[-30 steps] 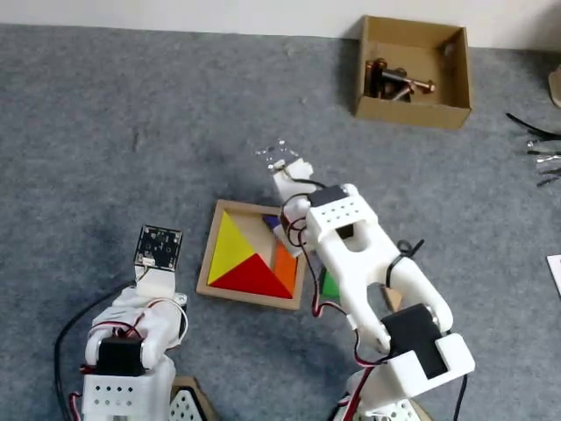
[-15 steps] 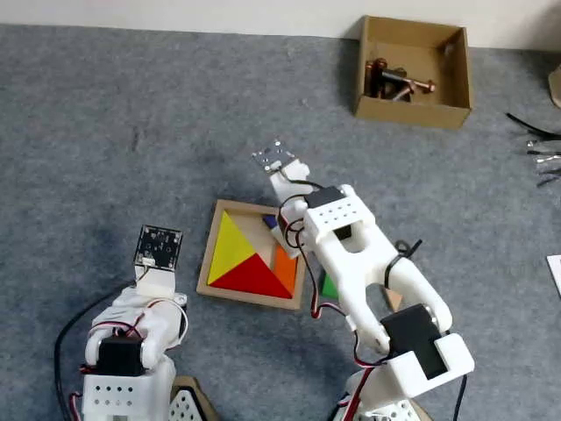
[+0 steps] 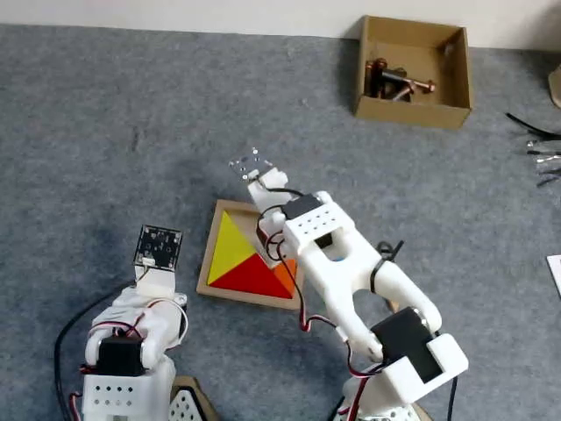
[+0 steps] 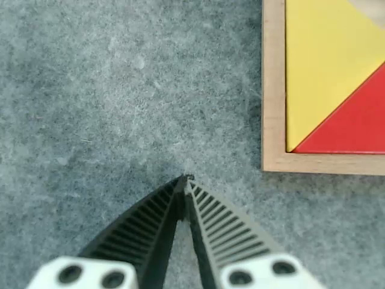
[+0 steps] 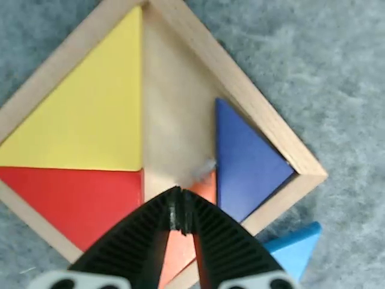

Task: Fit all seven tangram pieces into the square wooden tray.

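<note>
My right gripper (image 5: 179,211) is clenched, empty, its tip over the tray (image 5: 252,108), at its bare middle beside the orange piece (image 5: 207,183). My left gripper (image 4: 183,180) is clenched, empty, over the table (image 4: 90,90) off a tray corner. Risk: a shove could ride the orange piece over the blue triangle (image 5: 246,162) at the tray's edge.

A grey carpet (image 3: 131,105) covers the whole table. At the far right stands an open cardboard box (image 3: 410,114), and inside it lie some copper-coloured metal pieces (image 3: 394,81). Several thin black cables (image 3: 539,140) lie at the right edge, near the box.
</note>
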{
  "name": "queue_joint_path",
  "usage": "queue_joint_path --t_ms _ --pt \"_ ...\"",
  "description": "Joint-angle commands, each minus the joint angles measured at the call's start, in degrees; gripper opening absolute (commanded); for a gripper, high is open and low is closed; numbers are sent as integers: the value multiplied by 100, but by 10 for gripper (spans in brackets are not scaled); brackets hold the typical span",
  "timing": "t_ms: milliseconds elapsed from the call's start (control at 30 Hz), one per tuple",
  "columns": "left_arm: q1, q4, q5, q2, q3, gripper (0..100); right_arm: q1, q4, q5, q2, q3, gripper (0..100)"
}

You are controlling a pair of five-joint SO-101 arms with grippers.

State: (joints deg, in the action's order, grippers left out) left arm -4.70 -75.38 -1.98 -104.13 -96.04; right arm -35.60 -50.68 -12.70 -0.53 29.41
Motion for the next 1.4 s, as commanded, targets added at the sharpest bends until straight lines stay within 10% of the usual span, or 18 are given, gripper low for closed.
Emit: queue_joint_path --t_ms 0,533,1000,1367 --pt "-57 -26 -53 -31 -110 5 -75 84 26 295 -75 5" --pt "-57 -26 -53 -31 -110 5 251 -497 18 347 804 5" --pt "-57 -26 -53 -31 -110 5 382 -2492 35 347 -1719 5" --pt "-57 -26 -53 -31 -110 5 2422 -3380 18 347 -2686 8"
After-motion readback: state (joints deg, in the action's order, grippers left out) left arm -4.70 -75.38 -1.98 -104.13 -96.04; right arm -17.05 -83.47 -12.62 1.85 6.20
